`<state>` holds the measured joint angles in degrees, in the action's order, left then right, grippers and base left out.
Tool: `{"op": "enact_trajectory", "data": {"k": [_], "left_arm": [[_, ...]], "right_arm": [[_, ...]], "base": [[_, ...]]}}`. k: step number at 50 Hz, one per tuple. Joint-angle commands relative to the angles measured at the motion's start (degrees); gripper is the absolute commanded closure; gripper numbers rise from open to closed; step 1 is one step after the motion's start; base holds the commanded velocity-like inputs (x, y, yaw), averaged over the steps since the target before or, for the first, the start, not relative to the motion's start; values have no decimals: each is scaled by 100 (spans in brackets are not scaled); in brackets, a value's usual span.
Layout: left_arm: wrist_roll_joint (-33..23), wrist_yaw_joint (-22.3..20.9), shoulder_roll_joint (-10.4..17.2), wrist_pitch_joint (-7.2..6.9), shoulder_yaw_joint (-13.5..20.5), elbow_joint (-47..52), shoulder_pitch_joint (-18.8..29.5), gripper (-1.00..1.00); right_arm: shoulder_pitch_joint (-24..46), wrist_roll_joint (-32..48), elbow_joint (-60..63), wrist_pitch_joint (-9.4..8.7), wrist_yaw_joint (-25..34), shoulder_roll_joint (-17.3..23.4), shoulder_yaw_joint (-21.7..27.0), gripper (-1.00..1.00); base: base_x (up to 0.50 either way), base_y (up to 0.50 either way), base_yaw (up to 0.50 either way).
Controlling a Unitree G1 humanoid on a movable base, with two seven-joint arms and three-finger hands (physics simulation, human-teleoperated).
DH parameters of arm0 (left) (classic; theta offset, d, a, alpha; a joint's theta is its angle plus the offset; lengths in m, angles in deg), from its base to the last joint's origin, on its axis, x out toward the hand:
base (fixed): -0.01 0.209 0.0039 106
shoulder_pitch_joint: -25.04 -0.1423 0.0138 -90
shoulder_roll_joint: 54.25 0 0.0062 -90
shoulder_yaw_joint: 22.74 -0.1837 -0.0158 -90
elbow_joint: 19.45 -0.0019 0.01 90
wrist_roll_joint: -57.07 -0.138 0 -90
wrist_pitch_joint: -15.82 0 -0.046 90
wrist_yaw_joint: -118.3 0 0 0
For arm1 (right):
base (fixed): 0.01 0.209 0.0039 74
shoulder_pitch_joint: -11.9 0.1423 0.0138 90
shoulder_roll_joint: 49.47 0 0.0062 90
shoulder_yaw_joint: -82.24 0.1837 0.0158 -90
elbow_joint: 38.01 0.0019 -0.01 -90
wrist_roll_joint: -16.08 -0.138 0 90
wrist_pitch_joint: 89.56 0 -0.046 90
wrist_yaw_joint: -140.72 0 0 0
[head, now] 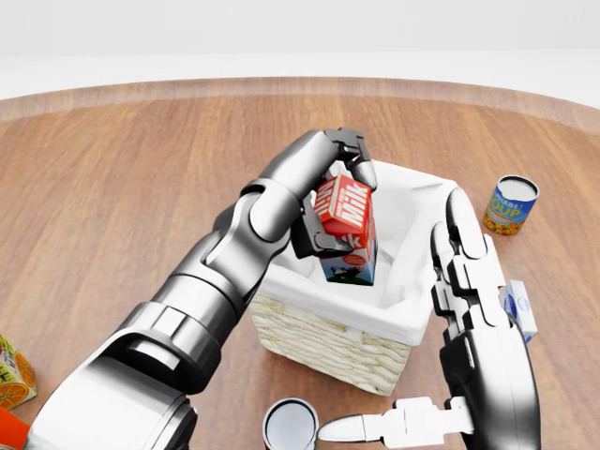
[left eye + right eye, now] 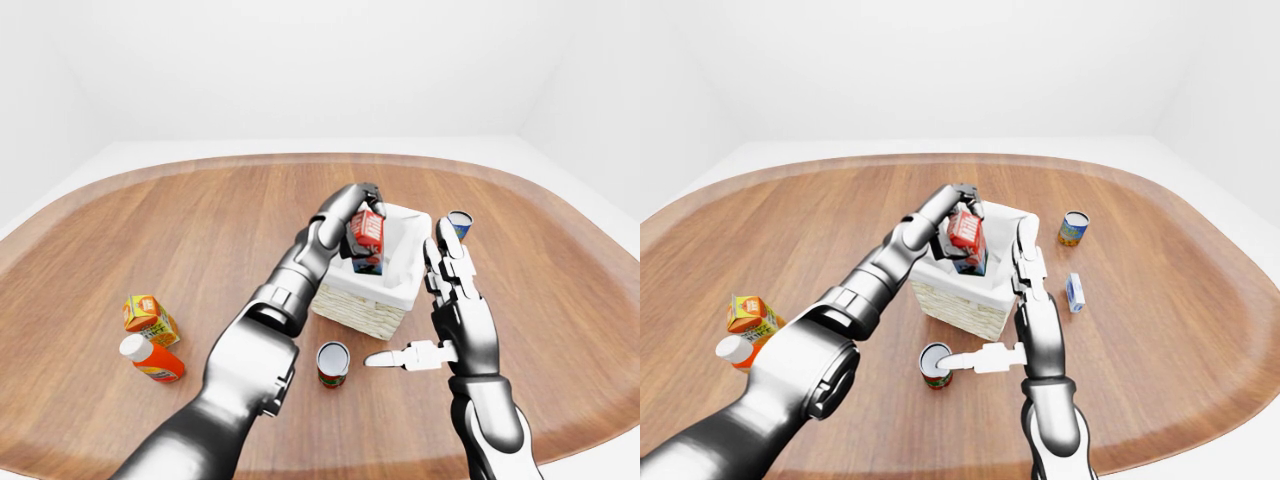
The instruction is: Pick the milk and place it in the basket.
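The left hand (image 1: 330, 202) is clenched around the milk (image 1: 345, 228), fingers hooked over the red upper part of the carton and the thumb side pressed against its near face. The carton hangs inside the mouth of the basket (image 1: 323, 330), its blue lower end already below the white cloth rim while the red top stands above it. Its long axis runs close to vertical, tipped slightly so the top leans toward the far edge of the surface (image 1: 112, 187). Whether the bottom touches the basket floor cannot be told, since the liner hides it.

The relation that matters now is carton to basket floor: the milk lies directly under the gripping fingers, over the left half of the basket's opening, so a short straight drop or a plain release should seat it (my reading, not something shown). The left arm owns the job.

The right hand (image 1: 473, 309) is released, fingers spread and upright just beside the basket's right wall, holding nothing and apart from the carton.

Other items sit clear of the move: a soup can (image 1: 511, 204) toward the right edge, a small blue-and-white carton (image 1: 518, 307) partly behind the right hand, an open can (image 1: 290, 424) just below the basket in the head view, and an orange juice box (image 2: 148, 316) with a bottle (image 2: 152, 360) near the left edge.
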<state>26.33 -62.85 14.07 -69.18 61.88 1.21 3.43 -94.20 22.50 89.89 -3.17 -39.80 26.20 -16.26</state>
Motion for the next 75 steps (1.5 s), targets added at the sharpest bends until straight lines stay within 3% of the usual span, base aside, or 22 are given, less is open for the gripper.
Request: {"op": "enact_trajectory", "data": {"k": [1,36,37,38,56,63,65,67,68,69,75], "left_arm": [[-188,311,-93,0,240,-132,104,100],[-276,630,-82,0,432,-585,-131,100],[-304,686,-84,0,420,-587,-135,-10],[-310,702,-89,0,423,-585,-128,-100],[-29,617,-147,0,489,-492,-88,-100],[631,377,-148,0,713,-429,-214,-100],[1104,117,-146,0,893,-363,-225,-100],[2187,-480,-196,0,1328,-154,-199,-100],[2327,-474,-178,0,1225,-149,-200,-100],[2865,-872,-220,0,1356,44,-293,-100],[4266,-1216,-194,0,1194,376,-645,-100]], "right_arm": [[-16,5,-14,28,-2,4,-15,-100],[-34,-19,0,37,17,14,-24,-100],[-36,-24,13,23,20,14,-23,-100],[-35,-27,12,22,20,14,-22,-100],[0,-49,-33,18,23,12,-2,-100],[5,-75,-29,5,42,-3,30,-100],[12,-70,-76,27,40,-5,27,-100],[27,-66,-157,76,33,-7,34,-100],[27,-65,-165,83,34,-8,35,-100],[47,-51,-237,104,27,-12,31,-100],[69,32,-482,252,-15,-14,-59,-100]], "base": [[0,0,0],[0,0,0],[0,0,0],[0,0,0],[0,0,0],[0,0,0],[0,0,0],[0,0,0],[0,0,0],[0,0,0],[0,0,0]]}}
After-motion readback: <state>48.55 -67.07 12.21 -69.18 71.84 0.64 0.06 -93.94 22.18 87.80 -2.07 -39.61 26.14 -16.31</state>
